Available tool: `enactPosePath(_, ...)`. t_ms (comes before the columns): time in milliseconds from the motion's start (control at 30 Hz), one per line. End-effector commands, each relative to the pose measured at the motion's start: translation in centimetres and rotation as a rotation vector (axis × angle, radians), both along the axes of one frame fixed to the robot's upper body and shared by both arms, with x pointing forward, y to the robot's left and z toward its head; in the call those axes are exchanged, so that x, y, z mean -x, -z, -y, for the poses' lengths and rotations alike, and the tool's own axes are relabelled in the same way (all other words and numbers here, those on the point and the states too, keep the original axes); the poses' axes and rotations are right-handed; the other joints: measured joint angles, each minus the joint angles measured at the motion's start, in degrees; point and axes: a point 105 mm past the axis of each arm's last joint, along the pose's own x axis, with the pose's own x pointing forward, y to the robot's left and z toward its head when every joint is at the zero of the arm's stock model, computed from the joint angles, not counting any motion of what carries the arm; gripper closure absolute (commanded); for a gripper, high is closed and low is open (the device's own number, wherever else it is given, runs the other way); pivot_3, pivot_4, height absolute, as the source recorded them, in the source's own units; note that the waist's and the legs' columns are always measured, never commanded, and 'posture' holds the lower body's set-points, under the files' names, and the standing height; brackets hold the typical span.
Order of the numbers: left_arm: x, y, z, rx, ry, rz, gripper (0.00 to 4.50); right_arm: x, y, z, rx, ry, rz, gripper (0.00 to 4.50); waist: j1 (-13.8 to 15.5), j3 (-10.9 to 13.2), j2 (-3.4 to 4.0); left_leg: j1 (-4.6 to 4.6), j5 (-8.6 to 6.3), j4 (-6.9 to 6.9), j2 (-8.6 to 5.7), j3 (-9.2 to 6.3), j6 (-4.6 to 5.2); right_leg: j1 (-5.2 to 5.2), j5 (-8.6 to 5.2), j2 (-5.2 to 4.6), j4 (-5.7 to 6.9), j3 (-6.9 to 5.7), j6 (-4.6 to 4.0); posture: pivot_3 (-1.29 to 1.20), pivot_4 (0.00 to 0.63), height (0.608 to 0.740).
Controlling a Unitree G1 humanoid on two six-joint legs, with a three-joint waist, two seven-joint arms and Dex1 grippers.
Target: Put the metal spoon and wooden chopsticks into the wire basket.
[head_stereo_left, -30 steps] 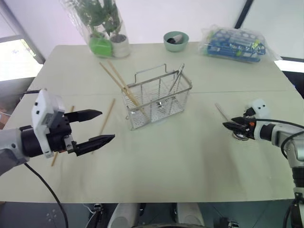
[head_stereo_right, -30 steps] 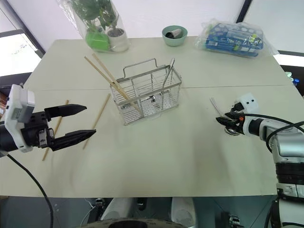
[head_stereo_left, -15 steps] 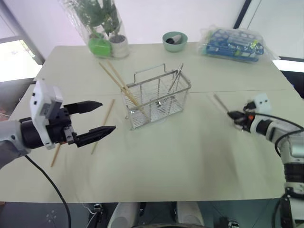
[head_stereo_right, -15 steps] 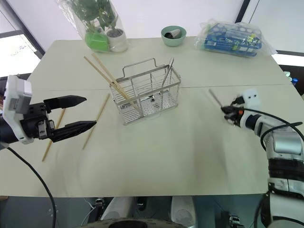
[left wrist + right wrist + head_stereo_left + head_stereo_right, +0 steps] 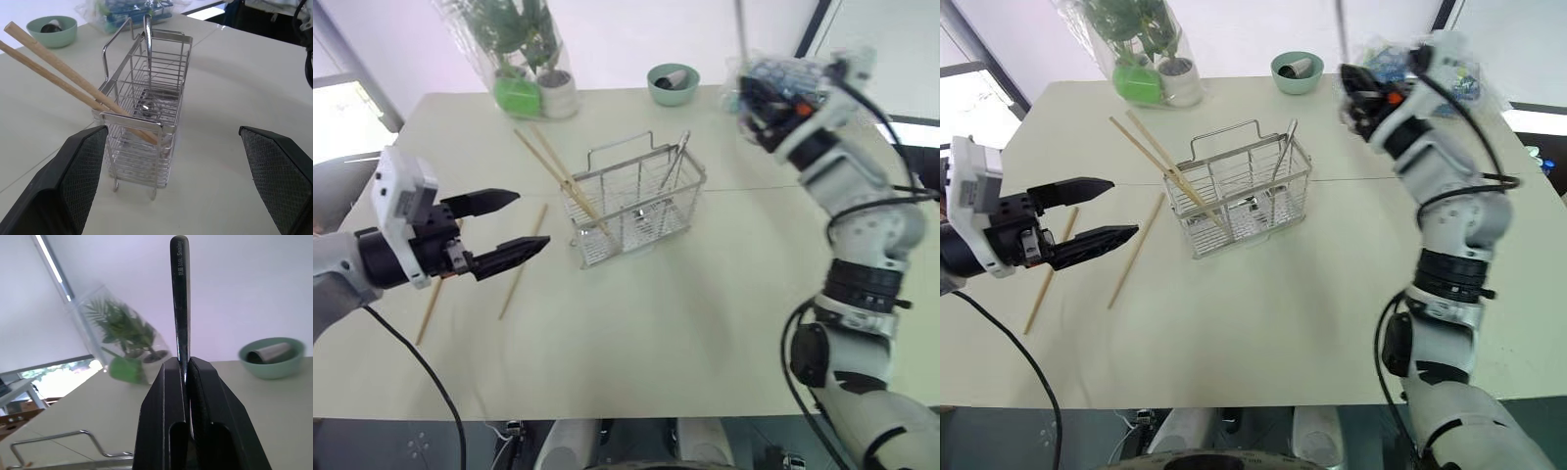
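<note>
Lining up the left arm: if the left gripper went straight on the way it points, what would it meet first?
Probably the wire basket: it sits straight ahead between the open left gripper's fingers, the wooden chopsticks leaning from its near end. Depth is unclear.

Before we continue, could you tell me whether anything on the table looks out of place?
Yes: two wooden chopsticks lie loose on the table left of the wire basket, while another pair leans askew out of it.

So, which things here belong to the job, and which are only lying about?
Job: spoon in the right claw; chopsticks in the basket; loose chopsticks on the table.
Lying about: green bowl, plant, plastic bag.
</note>
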Motion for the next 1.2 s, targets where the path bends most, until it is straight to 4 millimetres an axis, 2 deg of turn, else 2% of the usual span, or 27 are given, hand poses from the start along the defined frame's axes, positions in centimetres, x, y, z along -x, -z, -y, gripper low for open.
enactPosePath(33,-0.1,-1.2,-0.1,0.017,-0.013,0.058,0.0,0.5,-1.5,-2.4,-0.002,-0.036,0.087,4.44,0.07,0.0,0.0,0.0,0.01,-0.02,0.0,0.0,-0.02,-0.06,0.0,0.01,0.01,0.0,0.01,0.0,0.15,0.687)
enactPosePath(233,-0.2,-1.8,-0.3,0.025,-0.041,0.083,0.0,-0.8,1.1,-5.2,0.013,-0.035,0.053,4.44,-0.19,0.0,-0.01,0.0,0.05,-0.02,-0.03,0.0,-0.07,-0.22,0.11,0.04,0.06,0.01,0.17,0.0,0.15,0.687)
enactPosePath(533,0.0,-2.1,-0.6,0.028,-0.062,0.094,0.0,-1.3,2.5,-5.9,-0.043,-0.031,0.041,4.44,-0.26,0.0,-0.01,0.01,0.22,-0.12,0.01,-0.08,-0.33,-0.25,0.16,0.09,0.34,0.03,0.09,0.0,0.15,0.687)
enactPosePath(700,0.0,-2.6,-0.8,0.028,-0.07,0.102,0.0,-1.6,3.0,-5.5,-0.094,-0.005,0.016,4.44,-0.24,0.0,-0.01,0.02,0.24,-0.11,0.01,-0.09,-0.35,-0.34,0.18,0.11,0.34,0.03,0.06,0.0,0.15,0.687)
enactPosePath(733,-0.1,-2.7,-0.9,0.029,-0.072,0.103,0.0,-1.6,3.1,-5.4,-0.098,-0.008,0.012,3.78,-0.24,0.0,-0.01,0.02,0.24,-0.11,0.01,-0.09,-0.35,-0.4,0.18,0.12,0.34,0.03,0.06,0.0,0.15,0.687)
enactPosePath(767,-0.2,-2.8,-0.9,0.029,-0.074,0.105,0.0,-1.5,3.3,-5.3,-0.094,-0.006,0.012,3.55,-0.22,-0.01,-0.01,0.02,0.24,-0.1,0.01,-0.09,-0.35,-0.4,0.18,0.12,0.34,0.03,0.06,0.0,0.15,0.687)
enactPosePath(967,-0.6,-3.0,-1.0,0.03,-0.076,0.109,0.0,-1.2,3.1,-4.5,-0.09,0.013,0.026,0.38,-0.16,-0.02,-0.02,0.1,0.24,-0.11,0.01,-0.1,-0.35,-0.35,0.18,0.12,0.34,0.03,0.05,0.0,0.15,0.687)
enactPosePath(1000,-0.6,-3.0,-1.0,0.03,-0.076,0.109,0.0,-1.2,3.1,-4.4,-0.09,0.015,0.027,0.06,0.01,-0.02,-0.02,0.1,0.24,-0.1,0.01,-0.1,-0.35,-0.34,0.18,0.13,0.34,0.03,0.05,0.0,0.15,0.687)
enactPosePath(1200,-0.9,-2.8,-1.0,0.038,-0.075,0.107,0.0,-0.5,1.6,-2.6,-0.13,0.013,0.051,0.06,0.23,-0.03,-0.04,0.1,0.24,-0.1,-0.01,-0.1,-0.35,-0.32,0.16,0.11,0.32,0.03,0.02,0.0,0.15,0.687)
